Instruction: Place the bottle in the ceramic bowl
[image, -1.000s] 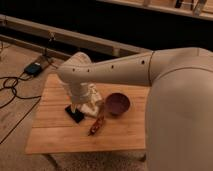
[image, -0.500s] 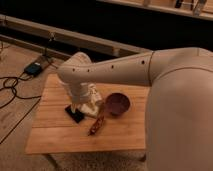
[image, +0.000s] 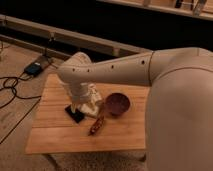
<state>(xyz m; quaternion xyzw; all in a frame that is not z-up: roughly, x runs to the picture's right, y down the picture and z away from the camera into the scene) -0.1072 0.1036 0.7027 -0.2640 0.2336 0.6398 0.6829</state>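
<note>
Impossible to tell whether the gripper (image: 81, 107) is clenched or released: hidden under the wrist. Hangs over the left-centre of the wooden table (image: 52, 136), pointing down, with a dark flat piece (image: 75, 114) lying below it on the boards. Below the gripper's right side, a whitish block-like shape, just left of the ceramic bowl (image: 118, 104) and outside it; whether held or not, cannot say. Stands upright near the table's middle, that bowl, dark maroon and glazed. Just in front of it, towards the near edge, a small reddish-brown object (image: 96, 126) lying on the boards. Above, the pale arm (image: 125, 70) reaching in from the right. On the floor to the left, a blue box (image: 34, 68) and dark cables (image: 9, 90).
</note>
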